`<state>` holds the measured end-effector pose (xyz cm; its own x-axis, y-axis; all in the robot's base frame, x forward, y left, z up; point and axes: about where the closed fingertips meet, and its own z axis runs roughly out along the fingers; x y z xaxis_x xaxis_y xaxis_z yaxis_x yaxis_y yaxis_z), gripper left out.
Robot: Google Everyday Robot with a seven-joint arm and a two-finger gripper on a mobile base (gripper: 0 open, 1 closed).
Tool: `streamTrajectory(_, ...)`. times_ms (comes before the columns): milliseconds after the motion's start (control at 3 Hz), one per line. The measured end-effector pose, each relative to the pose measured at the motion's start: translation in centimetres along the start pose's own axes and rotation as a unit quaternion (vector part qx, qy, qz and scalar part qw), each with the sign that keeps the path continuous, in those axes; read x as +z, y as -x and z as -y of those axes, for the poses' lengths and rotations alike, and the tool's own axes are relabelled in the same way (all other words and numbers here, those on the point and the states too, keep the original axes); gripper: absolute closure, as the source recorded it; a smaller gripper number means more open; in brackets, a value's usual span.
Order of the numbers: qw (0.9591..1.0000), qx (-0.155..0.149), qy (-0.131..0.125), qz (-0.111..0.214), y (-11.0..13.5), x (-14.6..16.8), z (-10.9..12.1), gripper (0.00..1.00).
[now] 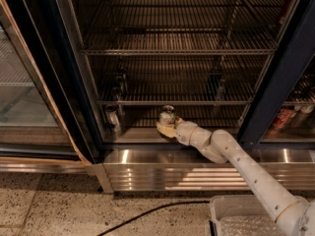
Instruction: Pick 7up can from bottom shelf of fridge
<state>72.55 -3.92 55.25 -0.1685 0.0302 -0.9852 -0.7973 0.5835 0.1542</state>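
The 7up can (167, 115), small with a dull greenish body and a silvery top, stands upright near the front middle of the bottom shelf (226, 122) of the fridge (275, 82). My gripper (167, 128) is at the can's lower part, reaching in from the right on the white arm (231, 156). It touches or closely frames the can's base. The can's lower half is hidden behind the gripper.
A shiny silver can (113, 119) stands at the left end of the same shelf. Darker cans (119, 82) sit on the rack above. The open glass door (29, 97) is at left. A ribbed steel base panel (162, 173), a black cable (147, 213) and a white bin (236, 220) lie below.
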Motion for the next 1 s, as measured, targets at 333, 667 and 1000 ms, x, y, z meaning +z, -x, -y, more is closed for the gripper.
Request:
streamTrajectory(333,1.0,0.0,0.0,0.0,-0.65,0.31,0.01,1.0)
streamTrajectory(667,1.0,0.0,0.0,0.0,-0.66,0.31,0.01,1.0)
streamTrajectory(1000,1.0,0.0,0.0,0.0,-1.32,0.62,0.01,1.0)
